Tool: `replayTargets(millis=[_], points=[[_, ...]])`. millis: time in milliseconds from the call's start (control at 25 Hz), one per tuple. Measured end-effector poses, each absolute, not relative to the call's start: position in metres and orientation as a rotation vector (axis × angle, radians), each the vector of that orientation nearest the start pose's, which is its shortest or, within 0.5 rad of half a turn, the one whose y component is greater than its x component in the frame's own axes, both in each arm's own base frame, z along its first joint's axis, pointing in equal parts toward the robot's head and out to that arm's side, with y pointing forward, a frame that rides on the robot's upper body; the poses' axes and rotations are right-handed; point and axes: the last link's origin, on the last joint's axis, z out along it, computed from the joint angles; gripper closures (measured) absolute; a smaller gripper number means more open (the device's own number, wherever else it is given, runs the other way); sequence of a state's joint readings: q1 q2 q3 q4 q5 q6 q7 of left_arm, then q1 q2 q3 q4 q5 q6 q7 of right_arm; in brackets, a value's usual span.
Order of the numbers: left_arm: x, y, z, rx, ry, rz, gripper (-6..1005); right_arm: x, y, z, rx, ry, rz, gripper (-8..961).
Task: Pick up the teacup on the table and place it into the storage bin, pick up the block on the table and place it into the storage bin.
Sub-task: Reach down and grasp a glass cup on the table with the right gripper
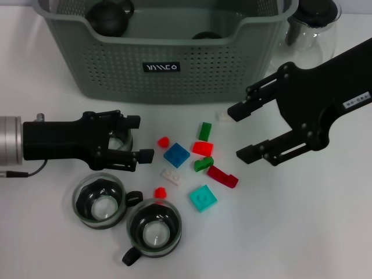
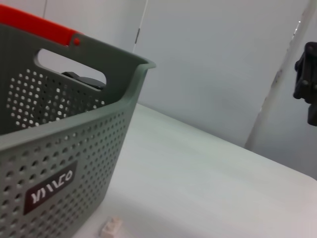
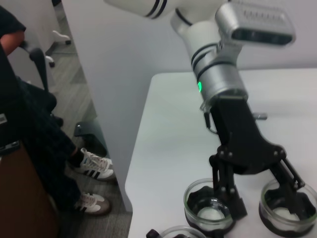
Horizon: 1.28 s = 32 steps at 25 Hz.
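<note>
White counter bearing: one storage bin, grey-green, perforated, black label facing the robot, at the far edge; dark rounded items lie inside it. Glass teapot with black lid, just beside the bin's right end. Three glass teacups on the near left: one beneath the left gripper, two more, and, nearer the robot and close together. Loose blocks in the middle: blue block, teal block, white block, green block, several red pieces. Left gripper: raised above the counter, open above the teacup, not visibly clenched on it. Right gripper: released, fingers wide apart, over the counter right of the blocks, holding nothing.
</note>
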<state>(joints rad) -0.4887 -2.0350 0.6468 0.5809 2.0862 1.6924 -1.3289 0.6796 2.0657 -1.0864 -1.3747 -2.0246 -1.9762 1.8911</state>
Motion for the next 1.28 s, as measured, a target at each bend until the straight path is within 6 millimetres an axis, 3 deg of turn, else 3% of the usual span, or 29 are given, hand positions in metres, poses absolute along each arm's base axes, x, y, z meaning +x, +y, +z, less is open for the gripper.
replayTargets(millis=[560, 960, 1280], points=[[-0.291, 0.304, 0.029, -2.799, -0.634, -0.621, 64, 0.126, 0.328, 0.049, -3.229, 0.151, 0.282, 270], [-0.282, 0.302, 0.051, -2.865, -0.588, -0.608, 65, 0.134, 0.337, 0.051, -3.189, 0.213, 0.355, 270], [-0.283, 0.302, 0.050, -2.855, -0.587, -0.610, 64, 0.125, 0.329, 0.023, -3.318, 0.083, 0.218, 269]])
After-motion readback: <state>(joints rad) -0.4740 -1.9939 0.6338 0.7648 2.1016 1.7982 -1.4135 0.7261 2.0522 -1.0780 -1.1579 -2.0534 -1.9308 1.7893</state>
